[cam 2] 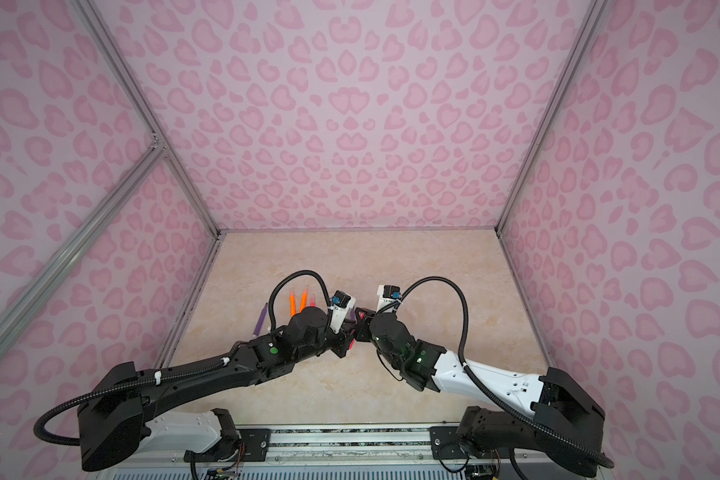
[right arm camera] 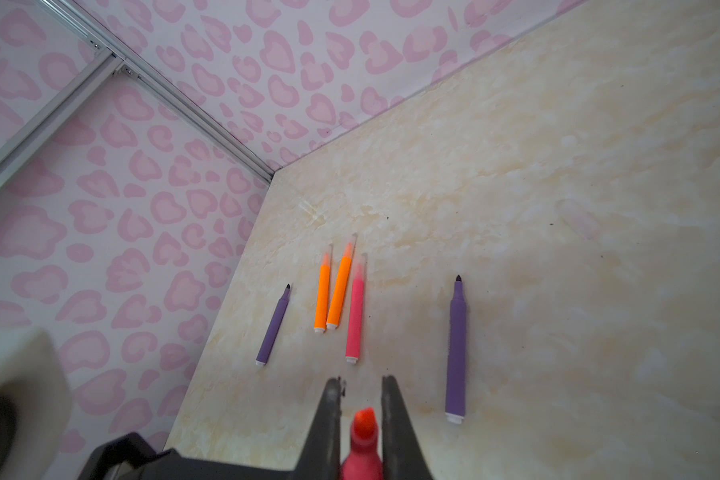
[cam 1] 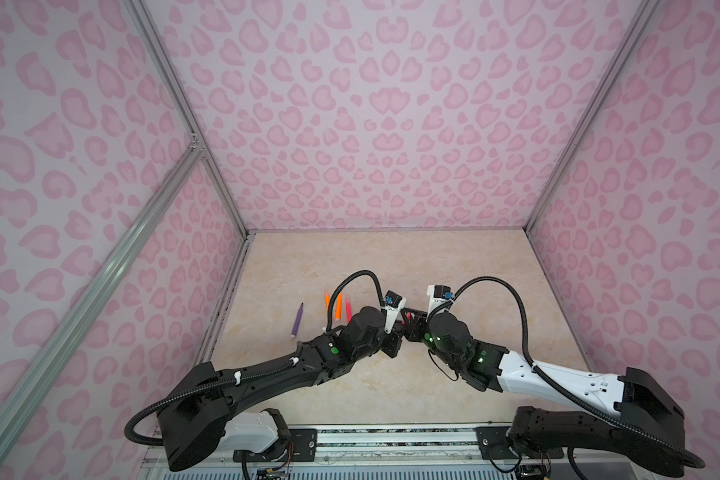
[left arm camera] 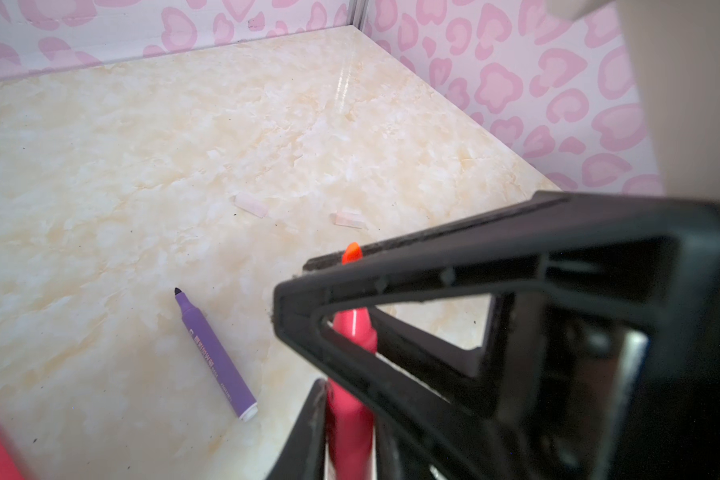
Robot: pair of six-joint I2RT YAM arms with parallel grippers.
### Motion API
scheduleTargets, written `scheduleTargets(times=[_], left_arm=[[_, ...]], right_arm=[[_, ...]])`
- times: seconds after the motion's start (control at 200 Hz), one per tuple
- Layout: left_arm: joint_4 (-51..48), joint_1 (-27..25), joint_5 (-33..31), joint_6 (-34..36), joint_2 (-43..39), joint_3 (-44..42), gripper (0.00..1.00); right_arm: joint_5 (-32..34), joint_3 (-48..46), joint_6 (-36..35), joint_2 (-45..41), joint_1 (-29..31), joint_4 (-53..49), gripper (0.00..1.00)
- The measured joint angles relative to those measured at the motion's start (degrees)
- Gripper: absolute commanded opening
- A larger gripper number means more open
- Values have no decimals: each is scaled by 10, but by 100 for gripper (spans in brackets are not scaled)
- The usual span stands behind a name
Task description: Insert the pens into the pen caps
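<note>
The walls (cam 1: pixel 350 124) are patterned with pink leopard spots on pale lilac. The tabletop (cam 1: pixel 433 266) is marbled in cream and beige. The orange pens (right arm camera: pixel 322 297), a pink-red pen (right arm camera: pixel 355 316) and the black-tipped purple pens (right arm camera: pixel 456 349) are finished with white ends. An orange-tipped pen (right arm camera: pixel 362 453) is pink-red in body. The pen caps (left arm camera: pixel 251 205) are nearly colourless, faintly pink. The arms (cam 1: pixel 267 374) are coloured black with white sections.

- A cream, marble-patterned table (right arm camera: pixel 516 166) is seen.
- One orange pen (right arm camera: pixel 321 297) and another orange pen (right arm camera: pixel 339 291) are laid side by side, their white ends touching.
- A pink pen (right arm camera: pixel 355 318) is laid just beside them.
- A purple pen (right arm camera: pixel 272 326) and a second purple pen (right arm camera: pixel 456 349) are laid on either side of that group, apart from it.
- Two clear caps, one cap (left arm camera: pixel 251 205) and another cap (left arm camera: pixel 349 219), are laid loose, near each other.
</note>
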Motion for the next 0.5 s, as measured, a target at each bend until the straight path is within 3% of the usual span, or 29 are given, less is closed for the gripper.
scheduleTargets(times=[0.24,0.335,0.39,0.5], left_arm=[[-5,0,-4,0,0,-1,22],[-5,0,-5,0,-2,-2,4],[-5,0,-6,2,-3,-3,3],[-2,0,-6,4,-9,-7,3]], right_arm=[[3,3,0,6,5,12,0],[3,3,0,6,8,12,0],[5,3,0,5,9,12,10],[7,2,1,3,11,14,49]])
